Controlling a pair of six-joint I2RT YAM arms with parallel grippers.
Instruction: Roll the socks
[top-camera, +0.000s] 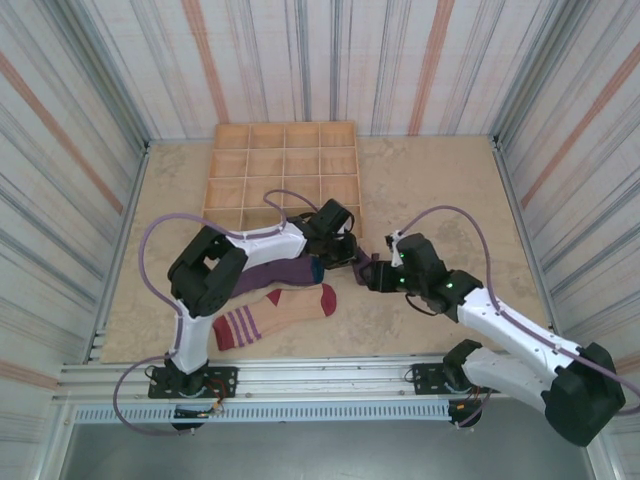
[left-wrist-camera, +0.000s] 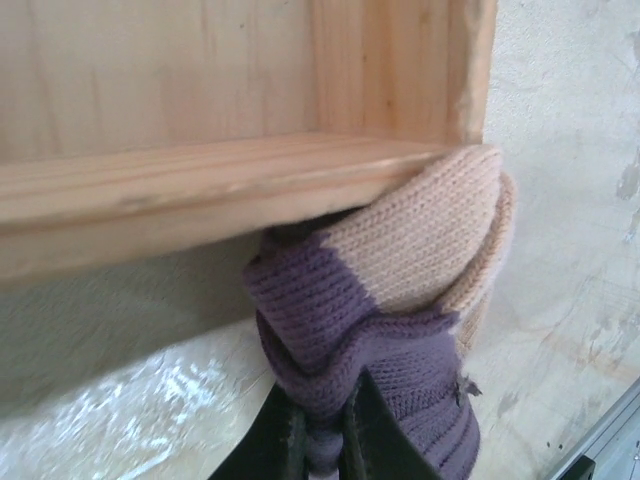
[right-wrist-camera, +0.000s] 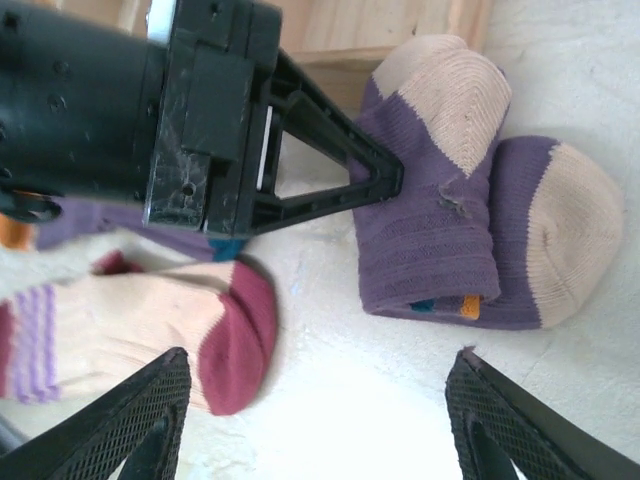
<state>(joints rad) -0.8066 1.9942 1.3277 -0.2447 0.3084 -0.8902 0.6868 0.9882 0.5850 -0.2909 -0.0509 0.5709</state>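
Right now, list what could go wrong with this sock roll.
The left jaws pinch one fold of the purple sock bundle, so it may unroll on release. The bundle is pressed against the wooden tray edge and could snag. The open right jaws hover close to the left ones; they might collide.

white arms (top-camera: 268, 243) with black joints carry lilac cables (top-camera: 150, 235) (green lights (top-camera: 447, 287) on the right) and cross-hatched fingers (right-wrist-camera: 130, 420).

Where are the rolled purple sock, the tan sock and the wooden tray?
rolled purple sock (right-wrist-camera: 430, 240): right wrist view, ribbed purple side.
tan sock (right-wrist-camera: 140, 320): right wrist view, tan foot.
wooden tray (top-camera: 284, 150): top view, inner divider.
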